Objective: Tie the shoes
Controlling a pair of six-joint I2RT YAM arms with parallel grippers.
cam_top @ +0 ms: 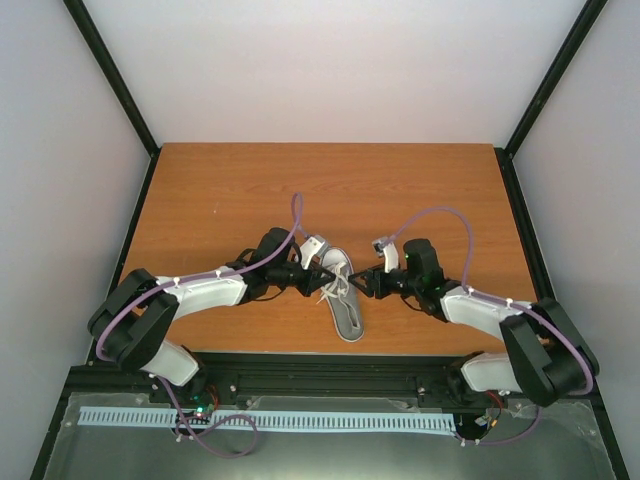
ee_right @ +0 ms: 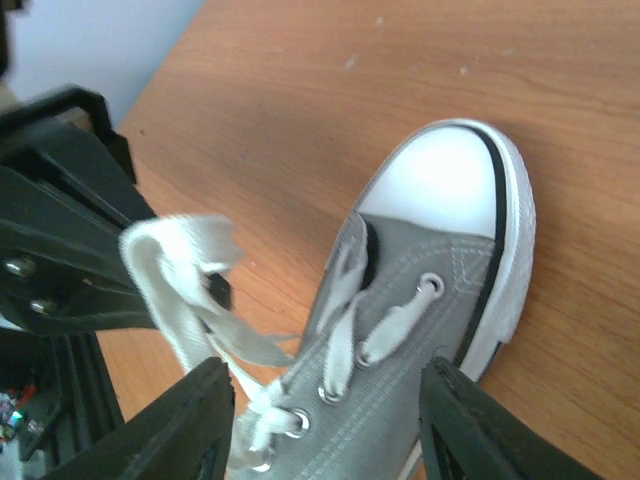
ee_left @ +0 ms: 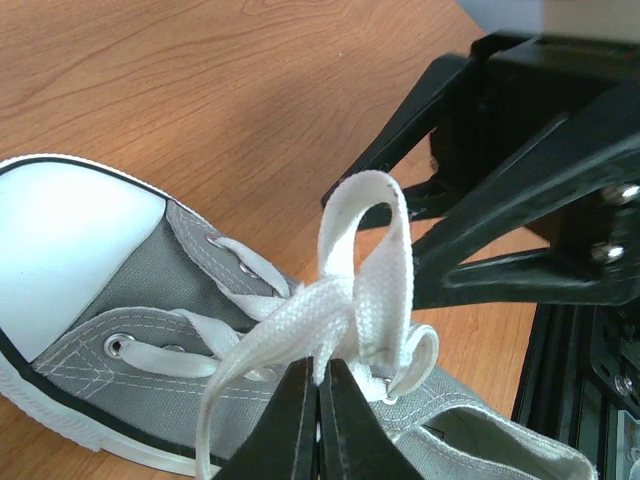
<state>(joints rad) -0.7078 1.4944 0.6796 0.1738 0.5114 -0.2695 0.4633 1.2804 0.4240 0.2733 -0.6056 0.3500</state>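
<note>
Robot arms at work on a shoe: a small grey sneaker (cam_top: 345, 305) lies on the wooden bench (cam_top: 220, 200), close to the near edge and about midway between the two arms. Its white toe cap (ee_left: 70, 250) points toward the far side of the bench and its open heel end toward the arm bases. The left pincer (ee_left: 318, 400) reaches in from the left, its two black fingers pressed together on the white lace (ee_left: 290, 320) just above the eyelets. From that grip a flat lace loop (ee_left: 365, 230) stands upright over the middle of the shoe. More lace trails down over the side of the sneaker toward the sole rim. The right pincer (ee_right: 325, 370) comes in from the opposite side with its jaws spread apart and nothing yet gripped between them. Seen from its own wrist camera, one finger sits on either side of the laced part of the sneaker, and the raised loop (blurred in that view) hangs just beside the left-hand finger. From the left wrist, the right pincer's dark fingers fan out right behind the loop, very near it, though whether they touch the lace cannot be told. From above, the two pincers face each other across the sneaker, tips close together, each arm folded back toward its own corner of the bench.
</note>
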